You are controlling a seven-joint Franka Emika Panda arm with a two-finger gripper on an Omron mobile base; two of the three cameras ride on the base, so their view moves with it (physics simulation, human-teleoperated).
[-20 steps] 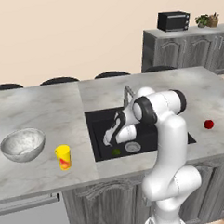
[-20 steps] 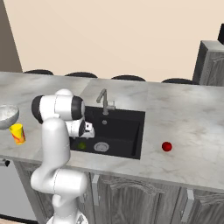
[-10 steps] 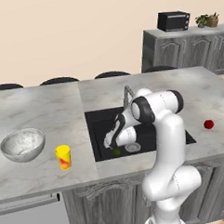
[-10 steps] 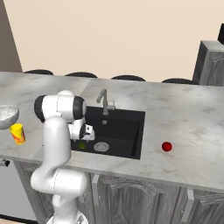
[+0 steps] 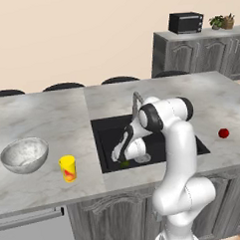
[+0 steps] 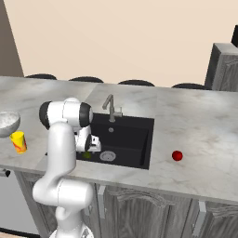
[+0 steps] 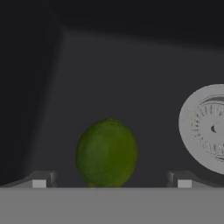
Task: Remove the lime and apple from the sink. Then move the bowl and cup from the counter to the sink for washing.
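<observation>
In the hand view the lime (image 7: 106, 153) is sitting low and centre on the black sink (image 7: 131, 65) floor, lying between the spread, empty fingertips of the gripper (image 7: 111, 179), with the silver drain (image 7: 205, 127) showing at the right edge.

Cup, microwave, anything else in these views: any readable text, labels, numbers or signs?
None readable.
cup: a red-orange mark on the yellow side, a shapeless blotch, no letters.
microwave: dark front, too small to show any label or digits.
sink, lime, apple: plain, unmarked.
</observation>
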